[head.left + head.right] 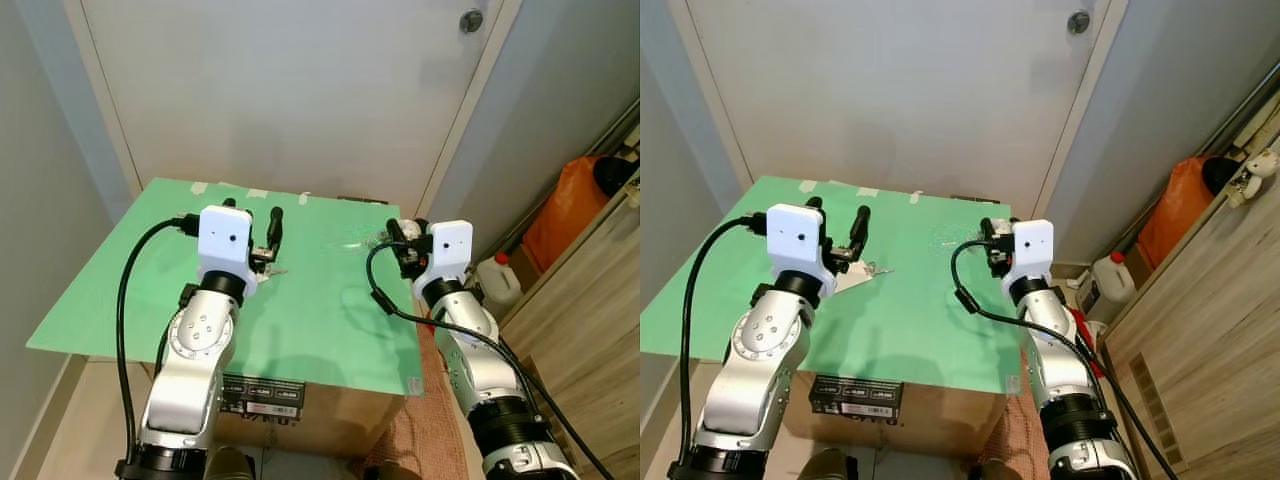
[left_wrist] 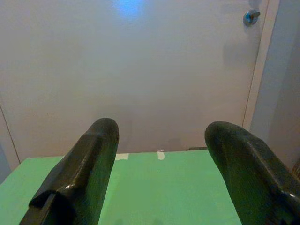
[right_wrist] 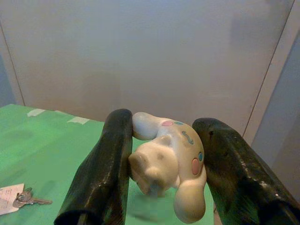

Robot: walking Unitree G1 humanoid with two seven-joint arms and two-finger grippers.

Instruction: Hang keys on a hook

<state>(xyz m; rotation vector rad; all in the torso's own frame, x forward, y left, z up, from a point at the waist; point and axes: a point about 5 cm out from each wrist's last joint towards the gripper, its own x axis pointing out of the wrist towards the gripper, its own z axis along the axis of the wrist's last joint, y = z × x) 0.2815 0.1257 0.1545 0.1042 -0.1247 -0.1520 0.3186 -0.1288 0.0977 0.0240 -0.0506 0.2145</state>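
Left gripper (image 1: 853,238) hovers empty over the green table (image 1: 930,330), fingers spread — the keys (image 1: 876,269) lie flat below and to the right of it, far nearer it than the right gripper (image 3: 161,164), which clamps a white plush charm (image 3: 168,161) well apart.

My keys (image 3: 29,198) lie flat on the green surface (image 1: 320,330), a small silver bunch with a pale paper tag (image 3: 8,197) touching it on one side. They rest just beside my left fingers (image 1: 856,232), near the middle of the surface and apart from them as far as I can tell. Between my right fingers (image 3: 105,164) sits a cream-coloured plush charm (image 3: 171,161) with pink and blue dots and long drooping ears, pinched at both sides and held above the surface. The door's handle, a small round metal knob, sits high on the white door (image 1: 300,90), well apart from the keys.
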